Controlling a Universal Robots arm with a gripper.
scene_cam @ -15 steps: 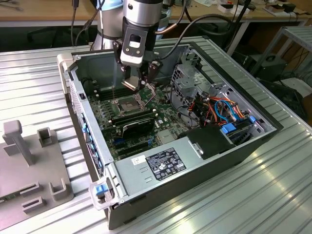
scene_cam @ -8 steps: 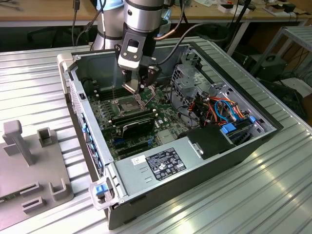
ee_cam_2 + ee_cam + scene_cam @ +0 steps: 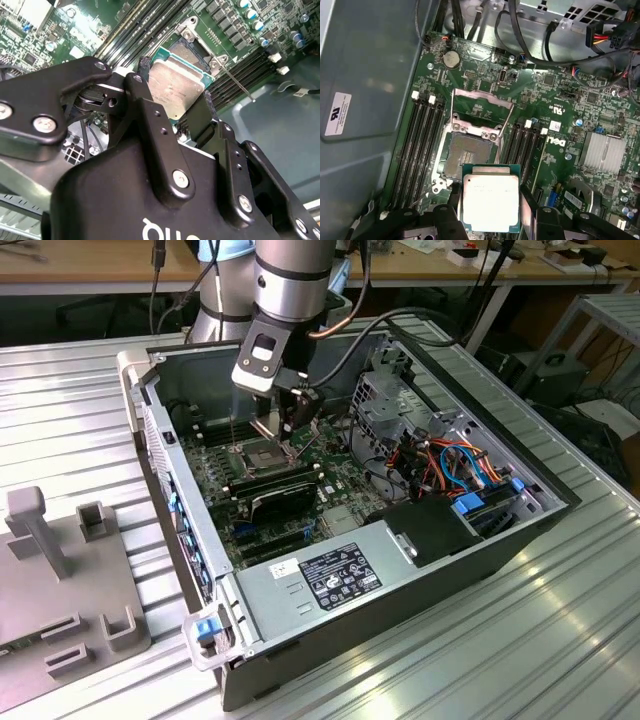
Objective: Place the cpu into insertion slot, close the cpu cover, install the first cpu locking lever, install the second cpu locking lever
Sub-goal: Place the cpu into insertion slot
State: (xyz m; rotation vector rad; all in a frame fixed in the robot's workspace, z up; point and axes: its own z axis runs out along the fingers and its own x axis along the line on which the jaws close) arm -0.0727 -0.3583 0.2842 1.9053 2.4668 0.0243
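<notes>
claw (image 3: 282, 425) state: closed on the cpu (image 3: 490, 196), one finger on each of two opposite edges, metal lid facing the first wrist camera. both wrist views agree on the grip.

location: inside the open computer case (image 3: 455, 575), which lies on the ribbed metal bench (image 3: 80, 400). in the exterior view the claw hangs over the motherboard (image 3: 560, 125), nearer the case's back wall than its front.

key relation: the insertion slot (image 3: 468, 156) is bare, dark centre exposed, no chip in it. the cpu is not centred over it. the chip sits off to the side of the slot away from the raised cpu cover (image 3: 483, 96), and its leading edge overlaps only the slot's near edge and one corner. chip edges look visibly turned from the slot frame, so i judge the error to be both a sideways offset and a twist.

long axes: the memory slots (image 3: 422, 145) flank the insertion slot on both sides and run along the same line as the offset.

height: judged above the board, not seated.

progress: first step under way, cover open.
</notes>
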